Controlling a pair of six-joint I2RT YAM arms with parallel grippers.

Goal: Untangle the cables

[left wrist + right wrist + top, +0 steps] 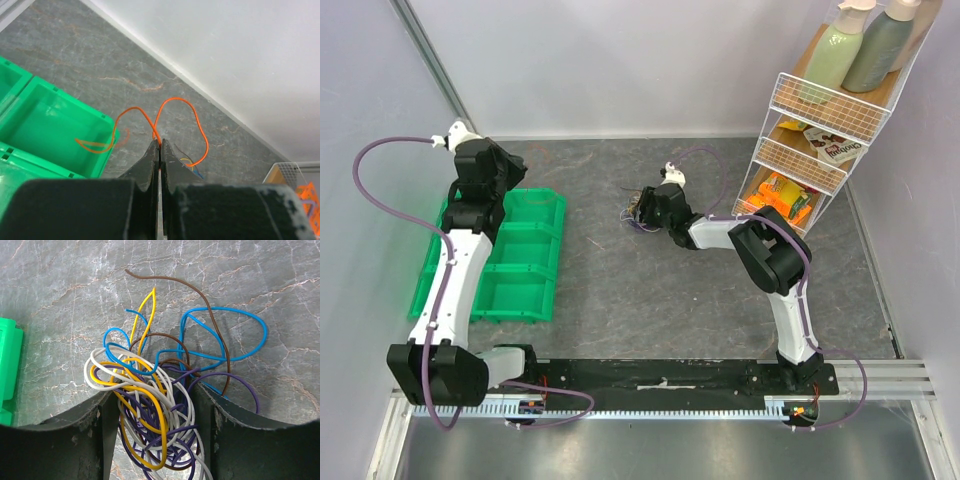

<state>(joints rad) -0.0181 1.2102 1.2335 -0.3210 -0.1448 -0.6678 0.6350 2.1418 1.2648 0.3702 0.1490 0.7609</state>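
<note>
The cables [155,390] are a tangle of thin purple, white, yellow, blue and brown wires on the grey table, small in the top view [632,214]. My right gripper [152,400] is open and low over the table, with the core of the tangle between its two fingers; it also shows in the top view [642,208]. My left gripper [160,143] is shut on a single orange cable [197,125], which loops up past the fingertips, one end trailing over the green bin [45,115]. A bit of the tangle [192,166] shows behind the left fingers. In the top view the left gripper [508,178] is above the bin's far end.
The green compartment bin [525,265] lies at the left under the left arm, its corner in the right wrist view [7,365]. A white wire rack [810,150] with bottles and snack packs stands at the back right. White walls close the back and both sides.
</note>
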